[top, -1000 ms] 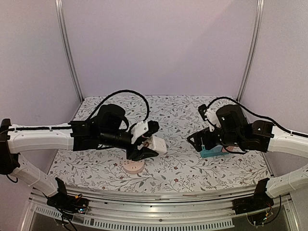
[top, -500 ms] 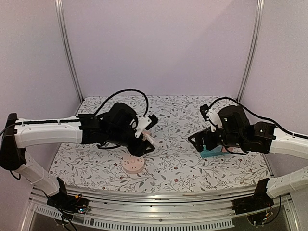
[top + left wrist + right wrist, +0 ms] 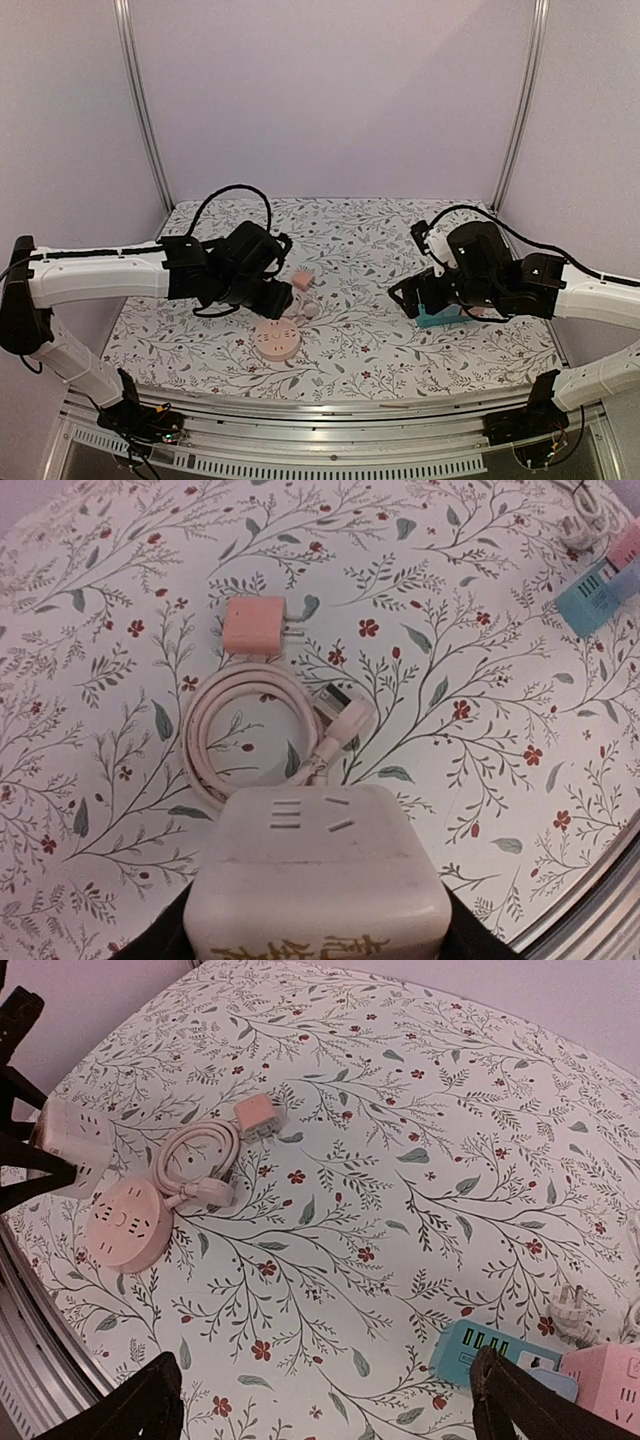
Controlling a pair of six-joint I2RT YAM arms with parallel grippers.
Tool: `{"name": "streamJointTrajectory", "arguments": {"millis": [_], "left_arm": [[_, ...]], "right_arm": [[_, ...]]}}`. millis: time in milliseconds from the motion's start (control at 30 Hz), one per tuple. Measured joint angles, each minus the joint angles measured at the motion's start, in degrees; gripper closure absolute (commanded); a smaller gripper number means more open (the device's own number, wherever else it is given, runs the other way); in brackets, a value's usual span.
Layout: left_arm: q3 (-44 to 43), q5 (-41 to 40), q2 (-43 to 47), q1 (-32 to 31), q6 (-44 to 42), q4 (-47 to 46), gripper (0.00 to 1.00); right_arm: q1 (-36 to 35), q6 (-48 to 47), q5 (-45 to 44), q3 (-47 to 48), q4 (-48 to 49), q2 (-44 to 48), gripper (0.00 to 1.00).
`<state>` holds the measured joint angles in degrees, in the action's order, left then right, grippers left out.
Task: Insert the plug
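Pink, light and rigid, the plug (image 3: 253, 626) looked best pinched across its flat sides; the left end effector (image 3: 270, 294) gripped a socket cube (image 3: 318, 880), the right end effector (image 3: 332, 1402) gaped empty

Bench cover (image 3: 500, 600): printed floral sheet, smooth, low sheen; whether cloth or vinyl cannot be told.
Cube socket (image 3: 320, 880): off-white plastic, matt, faintly scuffed, with printed lettering.
Adapter (image 3: 252, 626): pink plastic, smooth, satin.
Prongs (image 3: 292, 630): bare metal.
Cable (image 3: 215, 720): pale rubbery sheath, smooth, slight gloss.
Round socket (image 3: 124, 1228): pink plastic, matt.
Strip (image 3: 480, 1352): teal plastic, smooth, light sheen.
Pink cube (image 3: 612, 1385): pink plastic, matt.
Right fingers (image 3: 130, 1410): black, matt, plastic by the look.
Arm shells (image 3: 90, 285): white, smooth, semi-gloss; joints black and matt.
Posts (image 3: 143, 110): bare metal, brushed.
Walls (image 3: 330, 90): pale, matt, even.
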<state>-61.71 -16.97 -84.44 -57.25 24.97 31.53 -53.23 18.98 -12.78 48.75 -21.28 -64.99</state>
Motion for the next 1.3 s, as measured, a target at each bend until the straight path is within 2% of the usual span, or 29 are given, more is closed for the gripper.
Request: {"name": "streamJointTrajectory", "arguments": {"millis": [167, 300, 467, 600, 1067, 1300], "left_arm": [[1.55, -5.84, 2.32, 0.00, 10.54, 2.32, 1.00], [0.94, -11.30, 1.75, 0.09, 20.17, 8.00, 1.00], [-6.71, -12.24, -3.67, 0.81, 31.21, 20.57, 1.00], [-11.26, -11.72, -6.05, 0.81, 37.11, 25.75, 1.00], [-11.45, -1.33, -5.73, 0.98, 41.94, 27.89, 1.00], [-12.13, 1.57, -10.27, 1.49, 41.88, 28.28, 1.00]], "right_arm": [[0.00, 0.26, -0.02, 0.00, 0.00, -1.18, 0.01], [0.00, 0.68, -0.44, 0.00, 0.00, -1.40, 0.01], [0.00, 1.36, -0.85, 0.00, 0.00, -1.42, 0.01], [0.00, 1.64, -0.94, 0.00, 0.02, -1.42, 0.01], [0.00, 1.75, -1.01, -0.20, 0.68, -1.09, 0.01], [0.00, 1.70, -1.14, -0.98, 0.94, 0.11, 0.01]]}}
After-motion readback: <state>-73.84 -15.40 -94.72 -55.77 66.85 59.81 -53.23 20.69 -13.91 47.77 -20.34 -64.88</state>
